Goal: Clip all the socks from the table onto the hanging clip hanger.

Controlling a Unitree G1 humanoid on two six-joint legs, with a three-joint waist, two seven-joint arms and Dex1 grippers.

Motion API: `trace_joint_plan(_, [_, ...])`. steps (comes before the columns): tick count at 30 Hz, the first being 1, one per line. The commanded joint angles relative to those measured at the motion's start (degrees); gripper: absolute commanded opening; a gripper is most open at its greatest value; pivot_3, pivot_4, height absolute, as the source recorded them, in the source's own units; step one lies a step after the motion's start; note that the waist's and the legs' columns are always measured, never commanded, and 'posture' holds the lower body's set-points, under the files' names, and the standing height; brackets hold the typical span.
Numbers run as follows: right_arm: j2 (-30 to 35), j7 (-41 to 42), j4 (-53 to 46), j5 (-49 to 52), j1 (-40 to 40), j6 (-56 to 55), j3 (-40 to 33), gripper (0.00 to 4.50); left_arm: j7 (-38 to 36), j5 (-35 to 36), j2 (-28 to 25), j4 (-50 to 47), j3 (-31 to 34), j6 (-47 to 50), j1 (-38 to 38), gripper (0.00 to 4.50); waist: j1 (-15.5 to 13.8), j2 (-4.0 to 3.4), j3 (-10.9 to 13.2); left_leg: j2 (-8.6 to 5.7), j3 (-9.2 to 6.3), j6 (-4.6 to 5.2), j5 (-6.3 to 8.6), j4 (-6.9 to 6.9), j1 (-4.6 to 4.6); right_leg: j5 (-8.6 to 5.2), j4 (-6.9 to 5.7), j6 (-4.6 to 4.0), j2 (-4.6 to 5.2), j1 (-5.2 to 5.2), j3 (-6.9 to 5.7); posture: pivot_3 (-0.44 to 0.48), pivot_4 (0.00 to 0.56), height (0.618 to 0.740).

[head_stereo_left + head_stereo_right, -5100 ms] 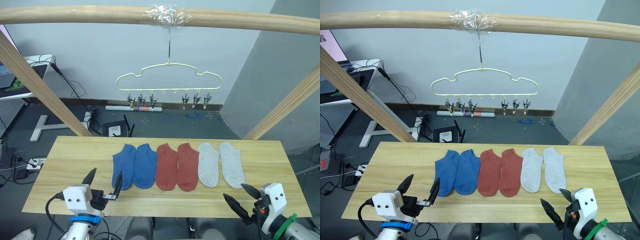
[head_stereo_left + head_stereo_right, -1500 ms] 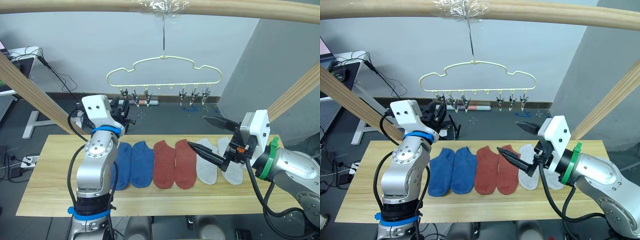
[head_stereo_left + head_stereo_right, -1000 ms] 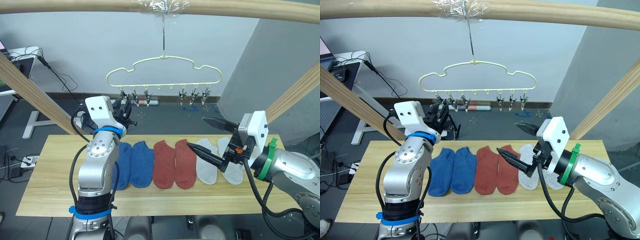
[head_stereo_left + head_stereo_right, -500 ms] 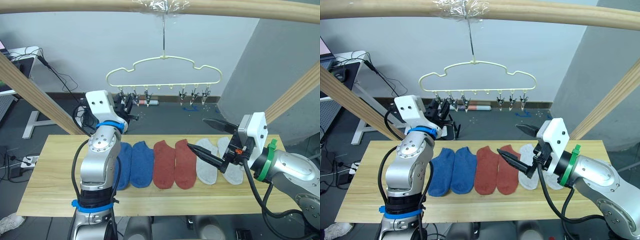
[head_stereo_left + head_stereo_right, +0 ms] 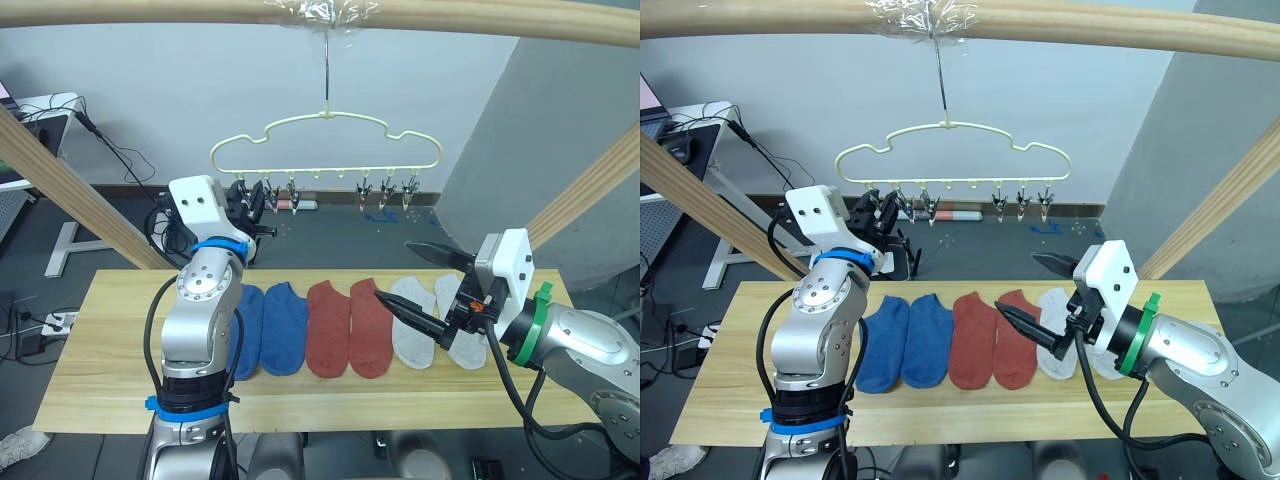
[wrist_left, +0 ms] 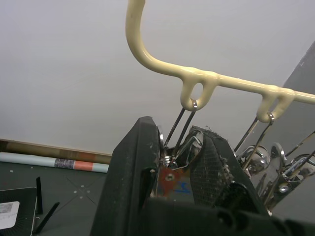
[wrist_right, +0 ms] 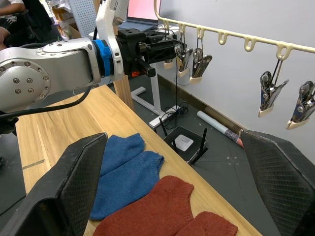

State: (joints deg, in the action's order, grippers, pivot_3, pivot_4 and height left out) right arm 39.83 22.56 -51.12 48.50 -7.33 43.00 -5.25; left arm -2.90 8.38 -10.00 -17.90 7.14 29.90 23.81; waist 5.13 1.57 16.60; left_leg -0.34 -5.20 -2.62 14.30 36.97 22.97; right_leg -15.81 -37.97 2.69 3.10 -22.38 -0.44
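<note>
Two blue socks (image 5: 268,325), two rust-red socks (image 5: 348,325) and two light grey socks (image 5: 413,338) lie in a row on the wooden table (image 5: 100,345). Above and behind them the pale yellow clip hanger (image 5: 327,138) hangs by its hook. My left gripper (image 5: 248,200) is raised to the hanger's leftmost clip (image 6: 173,164), and its fingers (image 6: 130,172) are shut on that metal clip. Above the red and grey socks my right gripper (image 5: 396,270) stands wide open and empty, and it hides part of the grey socks.
A thick wooden beam (image 5: 150,10) crosses overhead and carries the hanger. Slanted wooden posts stand at the left (image 5: 70,180) and the right (image 5: 590,190). Cables and a small black box (image 7: 184,142) lie on the floor behind the table. The other clips (image 5: 388,195) hang free.
My left gripper has risen a little and closed in on the leftmost clip, nudging the hanger slightly left. The right gripper has risen and stays open.
</note>
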Motion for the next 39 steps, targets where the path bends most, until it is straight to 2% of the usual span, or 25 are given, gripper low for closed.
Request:
trace_joint_plan(1, [0.18,0.26,-2.55,0.82,0.19,-1.12,-0.69,4.50,0.54,0.32,0.25,-2.15,0.68,-0.60,0.70,0.99,0.00,0.00,0.00,0.00,0.00,0.00,0.00,0.00,0.00,0.00,0.00,0.00,0.00,0.00,0.00,-0.247,0.293,0.740])
trace_joint_plan(5, [0.26,-0.02,-2.73,1.19,0.01,-0.83,-0.76,4.50,0.57,0.61,0.19,-2.03,0.94,-0.62,1.06,0.22,0.00,0.01,0.00,0.00,0.00,0.00,0.00,0.00,0.00,0.00,0.00,0.00,0.00,0.00,0.00,-0.250,0.296,0.740])
trace_joint_plan(12, [0.47,-0.20,-2.86,1.42,-0.15,-0.68,-0.88,4.50,0.34,1.42,-0.13,-3.16,1.18,-0.13,1.35,0.21,0.01,0.01,0.02,0.00,0.00,0.00,0.00,0.00,0.00,0.00,0.00,0.00,0.00,0.00,0.00,-0.251,0.298,0.740])
trace_joint_plan(18, [3.27,-1.00,-2.22,4.84,-0.19,2.56,-2.98,4.50,-1.40,5.52,-1.65,-7.01,3.59,4.74,1.65,0.21,0.03,0.01,0.15,0.00,0.00,0.00,0.00,0.00,0.00,0.00,0.00,0.00,0.00,0.00,0.00,-0.252,0.303,0.740])
trace_joint_plan(21, [6.15,-3.07,-1.06,8.01,-1.41,7.23,-3.18,4.50,-2.53,10.00,-1.76,-8.83,5.63,8.73,1.65,0.21,0.01,0.05,0.25,0.00,0.00,0.00,0.00,0.00,0.00,0.00,0.00,0.00,0.00,0.00,0.00,-0.250,0.310,0.740])
trace_joint_plan(23, [8.71,-5.27,0.93,10.34,-3.05,12.87,-2.24,4.50,-4.36,15.95,-1.54,-10.57,8.19,11.58,1.89,0.21,0.07,0.16,0.69,0.01,0.00,0.00,0.00,0.01,0.00,0.00,-0.01,0.00,0.00,0.00,0.01,-0.245,0.318,0.740])
trace_joint_plan(25, [9.28,-7.20,2.87,10.97,-4.36,15.86,-1.37,4.50,-4.85,21.73,-1.64,-11.84,10.80,16.18,2.33,0.21,0.02,0.34,0.98,0.01,-0.01,0.00,0.00,0.01,0.00,0.00,-0.01,0.00,0.00,0.00,-0.01,-0.245,0.318,0.740])
trace_joint_plan(29, [8.49,-9.95,6.04,11.25,-7.34,19.43,-0.39,4.50,-2.35,27.45,-2.14,-12.29,14.43,21.21,3.73,0.21,0.01,0.39,1.26,0.01,-0.02,0.00,0.00,0.00,0.07,0.00,0.00,0.00,0.00,-0.05,-0.02,-0.241,0.325,0.740])
trace_joint_plan(33, [7.10,-14.46,9.65,9.12,-9.25,23.44,0.41,4.50,-0.37,31.10,-2.93,-12.26,16.09,24.02,5.11,0.21,0.02,0.39,1.28,0.01,-0.01,-0.01,0.00,0.01,0.31,0.00,0.00,0.00,0.01,-0.31,-0.02,-0.241,0.325,0.740])
trace_joint_plan(36, [5.85,-18.63,14.08,3.72,-9.94,25.62,1.75,4.50,1.97,34.72,-2.86,-11.69,18.35,26.19,6.46,0.21,0.02,0.40,1.28,0.01,0.02,-0.02,-0.02,0.12,0.82,0.03,-0.14,0.01,0.02,-0.87,0.01,-0.241,0.325,0.740])
trace_joint_plan(37, [5.51,-19.55,14.93,2.50,-10.09,26.41,1.84,4.50,2.82,36.02,-2.83,-11.61,19.11,27.00,6.89,0.21,0.01,0.39,1.28,0.01,-0.01,-0.03,-0.02,0.14,0.92,0.03,-0.16,0.01,0.02,-0.95,-0.02,-0.226,0.343,0.740])
trace_joint_plan(39, [4.60,-21.53,16.83,-0.19,-10.88,28.35,2.30,4.50,4.58,39.22,-3.05,-11.30,20.94,29.01,7.51,0.21,-0.02,0.39,1.49,0.01,0.03,-0.03,-0.02,0.13,0.92,0.03,-0.14,0.01,0.04,-0.95,0.00,-0.226,0.343,0.740])
